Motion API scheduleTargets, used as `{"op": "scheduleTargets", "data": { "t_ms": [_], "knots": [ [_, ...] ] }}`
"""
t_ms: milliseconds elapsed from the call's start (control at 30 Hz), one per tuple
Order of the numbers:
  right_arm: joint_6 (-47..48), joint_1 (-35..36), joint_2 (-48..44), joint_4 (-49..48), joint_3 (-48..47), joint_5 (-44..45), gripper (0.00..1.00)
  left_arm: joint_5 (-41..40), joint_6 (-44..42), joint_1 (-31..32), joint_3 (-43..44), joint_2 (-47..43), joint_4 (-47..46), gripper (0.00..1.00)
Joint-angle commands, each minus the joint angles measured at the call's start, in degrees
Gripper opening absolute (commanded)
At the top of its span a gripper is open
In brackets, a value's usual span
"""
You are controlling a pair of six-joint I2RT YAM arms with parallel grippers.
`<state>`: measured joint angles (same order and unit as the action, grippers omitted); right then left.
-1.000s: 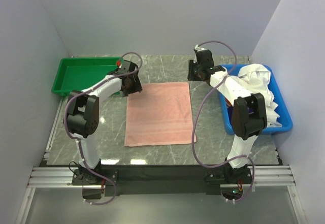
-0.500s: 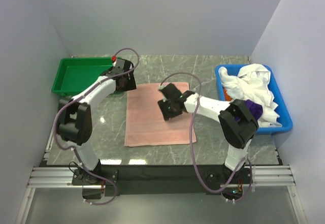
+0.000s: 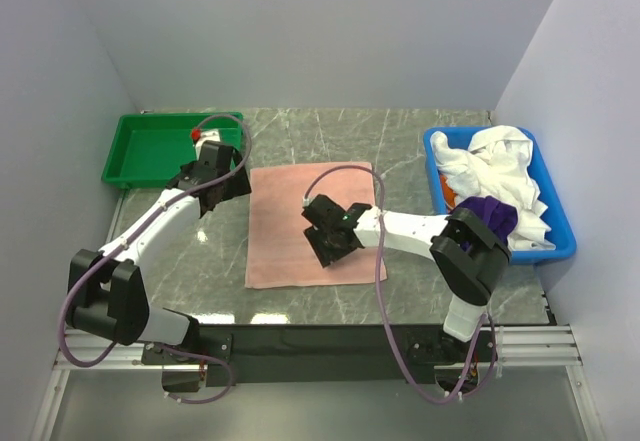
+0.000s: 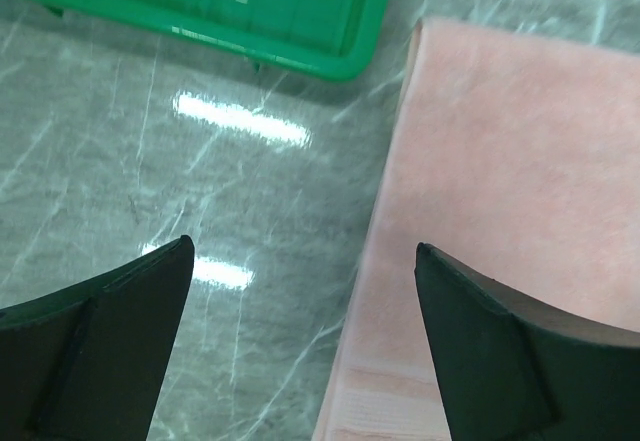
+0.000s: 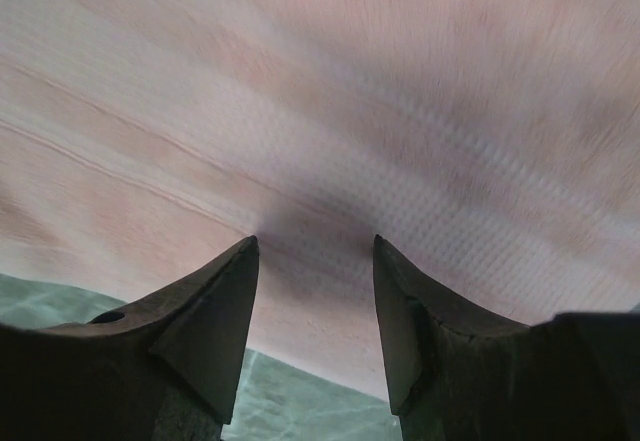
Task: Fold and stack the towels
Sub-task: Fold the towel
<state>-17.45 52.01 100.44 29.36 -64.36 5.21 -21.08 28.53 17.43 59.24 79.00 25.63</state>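
Left hand point(image 4: 300, 251) of mine hovers spread wide over the left edge of the salmon-pink towel point(image 3: 275, 231) lying flat on the counter point(image 3: 400, 141), while my right hand point(image 5: 315, 241), partly spread with nothing pinched, points down at its middle.

Bright even light, glare streaks on table point(image 4: 240, 121) (left wrist), towel point(image 5: 400, 91) blurred
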Motion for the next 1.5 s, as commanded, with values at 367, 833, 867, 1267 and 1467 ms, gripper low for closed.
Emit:
{"op": "scheduleTargets", "data": {
  "t_ms": [367,833,867,1267,1467],
  "knots": [
    [-7.6,5.21,-6.92,6.49,11.8,-1.35,0.57,1.65,-2.17,-0.03,0.35,-0.43,-2.77,0.98],
    [16.91,-15.25,-7.82,6.67,-10.07,0.06,0.56,8.25,-8.83,-0.03,10.79,10.2,1.35,0.97],
    [19.27,-17.71,-6.94,6.32,-12.78,-2.03,0.55,8.42,-10.93,-0.03,12.63,11.25,1.01,0.97],
    [36.43,-31.44,12.57,9.56,-31.78,-14.62,0.54,13.44,-19.39,-0.03,19.51,20.75,0.92,0.98],
    [40.21,-32.67,22.59,13.61,-41.71,-7.86,0.53,14.66,-19.48,-0.03,17.76,19.44,0.13,0.97]
  ]
}}
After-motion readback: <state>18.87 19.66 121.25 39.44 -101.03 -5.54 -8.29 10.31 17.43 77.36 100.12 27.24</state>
